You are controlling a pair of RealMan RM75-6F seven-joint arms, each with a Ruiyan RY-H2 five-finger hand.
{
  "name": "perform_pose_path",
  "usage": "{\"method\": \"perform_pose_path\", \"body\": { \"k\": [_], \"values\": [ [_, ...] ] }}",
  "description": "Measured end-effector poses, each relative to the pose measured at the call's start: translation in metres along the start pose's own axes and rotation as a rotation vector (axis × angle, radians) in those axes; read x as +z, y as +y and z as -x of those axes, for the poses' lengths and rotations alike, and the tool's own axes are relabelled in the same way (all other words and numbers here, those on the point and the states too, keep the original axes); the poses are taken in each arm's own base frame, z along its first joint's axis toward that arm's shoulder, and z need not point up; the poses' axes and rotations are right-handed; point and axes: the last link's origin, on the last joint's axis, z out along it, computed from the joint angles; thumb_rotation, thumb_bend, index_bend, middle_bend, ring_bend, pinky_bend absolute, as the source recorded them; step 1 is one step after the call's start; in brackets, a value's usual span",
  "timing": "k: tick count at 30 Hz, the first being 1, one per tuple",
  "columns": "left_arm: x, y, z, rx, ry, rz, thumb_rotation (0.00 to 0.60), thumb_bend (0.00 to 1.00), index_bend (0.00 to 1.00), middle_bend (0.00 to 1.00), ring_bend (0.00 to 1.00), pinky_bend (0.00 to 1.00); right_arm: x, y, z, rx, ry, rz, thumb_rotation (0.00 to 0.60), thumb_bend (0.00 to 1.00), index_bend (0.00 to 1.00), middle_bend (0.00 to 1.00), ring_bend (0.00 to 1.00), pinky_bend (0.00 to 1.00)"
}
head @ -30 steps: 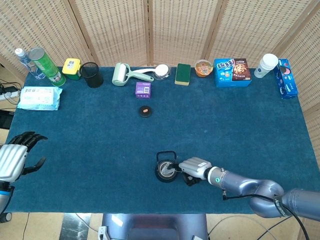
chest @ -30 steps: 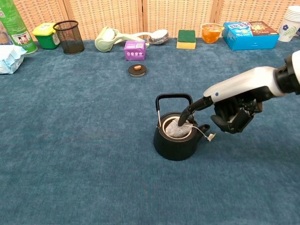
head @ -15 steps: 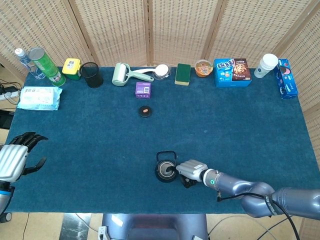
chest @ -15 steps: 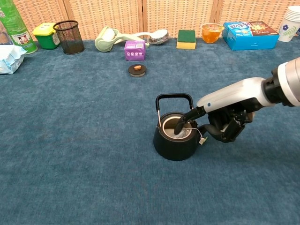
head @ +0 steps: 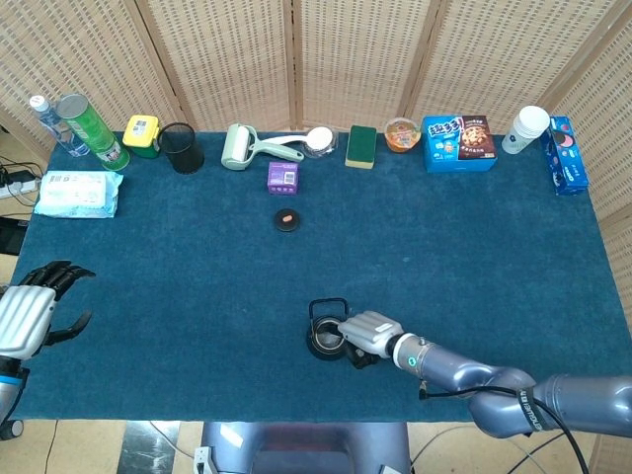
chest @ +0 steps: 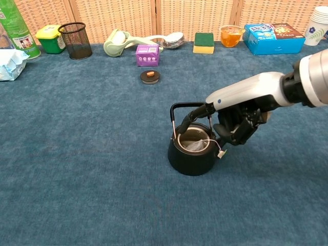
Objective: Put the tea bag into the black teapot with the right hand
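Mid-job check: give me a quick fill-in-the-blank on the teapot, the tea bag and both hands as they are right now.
1. The tea bag lies inside the black ____.
2. The teapot's lid rests on the ____.
3. The right hand has one finger extended over the teapot's ____.
4. The left hand holds ____.

Missing: teapot; table; opening; nothing

We see a matt black teapot [chest: 191, 155] with a smooth handle, standing on a table [chest: 92, 169] covered in napped blue cloth. The tea bag [chest: 195, 146] inside looks like thin, pale paper. The right hand [chest: 237, 123] has a glossy silver-grey shell and matt black fingers [chest: 192, 116]. The screen [head: 247, 59] behind is woven cane in wooden frames.
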Motion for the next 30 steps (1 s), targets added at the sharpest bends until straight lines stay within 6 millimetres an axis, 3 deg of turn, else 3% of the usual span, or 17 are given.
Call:
{"method": "perform_pose_path", "body": {
  "k": [12, 20, 24, 30],
  "values": [
    [0.008, 0.006, 0.005, -0.011, -0.004, 0.025, 0.6, 0.37, 0.27, 0.28, 0.16, 0.2, -0.036, 0.015, -0.009, 0.021, 0.056, 0.068, 0.6, 0.93, 0.1, 1.0, 1.0, 1.0],
    [0.01, 0.011, 0.012, -0.011, -0.026, 0.034, 0.6, 0.37, 0.27, 0.28, 0.16, 0.2, -0.058, 0.029, -0.021, 0.096, 0.143, 0.088, 0.6, 0.75, 0.12, 0.99, 1.0, 1.0],
    [0.01, 0.011, 0.015, -0.006, -0.037, 0.029, 0.6, 0.37, 0.27, 0.28, 0.16, 0.2, -0.067, 0.04, -0.027, 0.145, 0.204, 0.092, 0.6, 0.64, 0.13, 0.89, 0.97, 0.94],
    [0.009, 0.009, 0.019, -0.001, -0.051, 0.011, 0.6, 0.37, 0.27, 0.28, 0.16, 0.2, -0.081, 0.068, -0.036, 0.197, 0.334, 0.116, 0.6, 0.58, 0.16, 0.67, 0.74, 0.77]
  ]
}}
